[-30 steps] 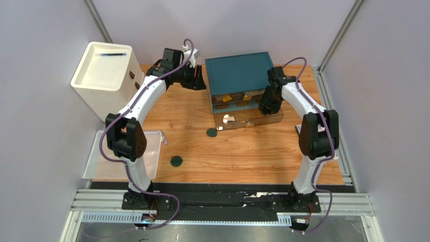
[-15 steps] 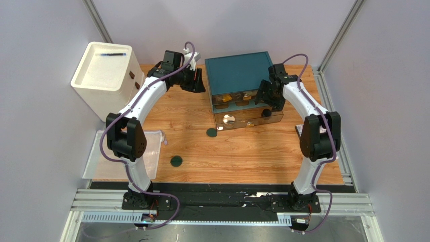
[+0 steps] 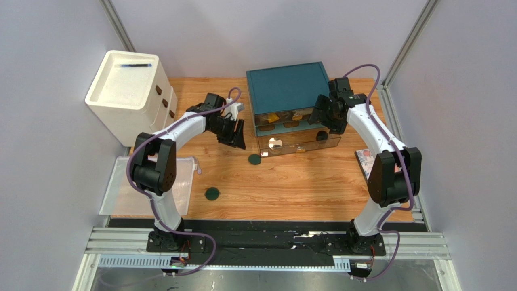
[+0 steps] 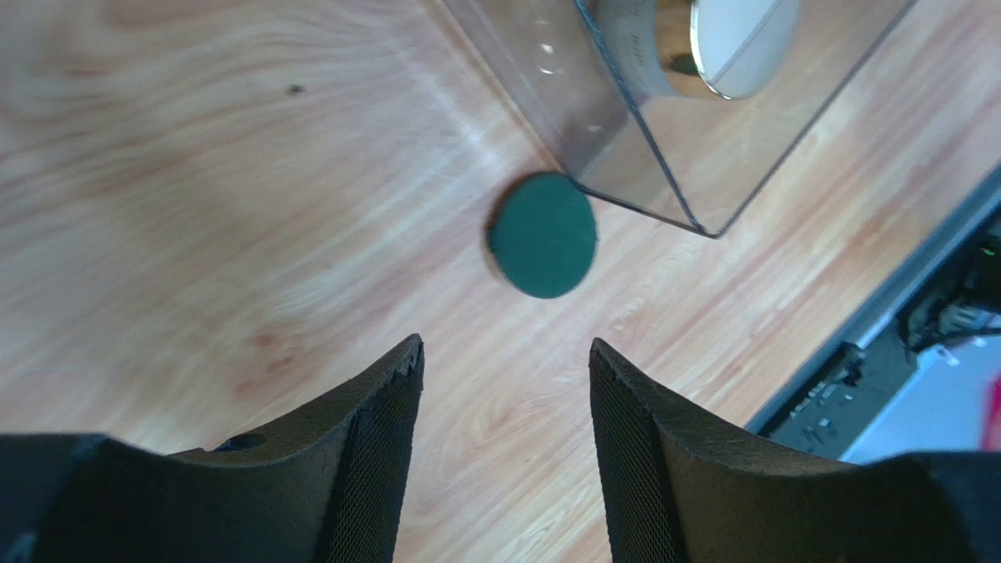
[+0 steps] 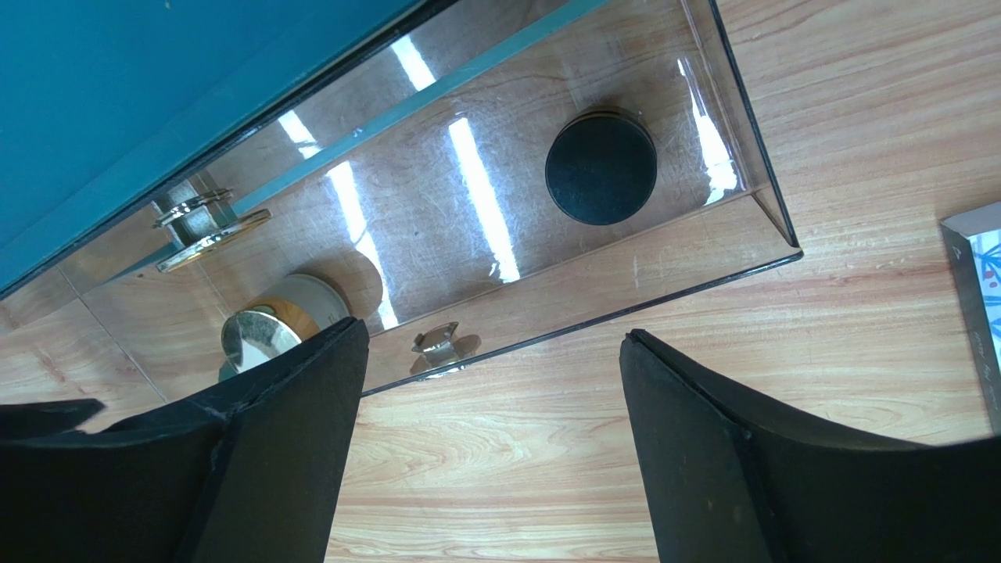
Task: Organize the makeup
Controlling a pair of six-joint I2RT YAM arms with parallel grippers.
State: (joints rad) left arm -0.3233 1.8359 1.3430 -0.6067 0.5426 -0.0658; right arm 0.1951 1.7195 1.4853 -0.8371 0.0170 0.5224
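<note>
The left tool (image 4: 505,352) hovers low over the wooden surface (image 3: 291,182) with its jaws spread and nothing between them. A flat dark-green disc (image 4: 543,235) lies on the wood just ahead of it, just beside the near corner of a pulled-out clear drawer (image 5: 494,211); I cannot tell whether the two touch. A second dark-green disc (image 3: 212,193) lies well apart from the first, nearer the arm bases. The right tool (image 5: 494,340) hangs over the front of the same drawer, its jaws spread wide and empty. Inside the drawer, a round dark jar (image 5: 600,168) sits toward the right end and a cream bottle (image 5: 264,334) with a shiny cap lies toward the left end. The drawer juts from the teal box (image 3: 285,88). A white drawer cabinet (image 3: 127,91) stands at the far left corner.
</note>
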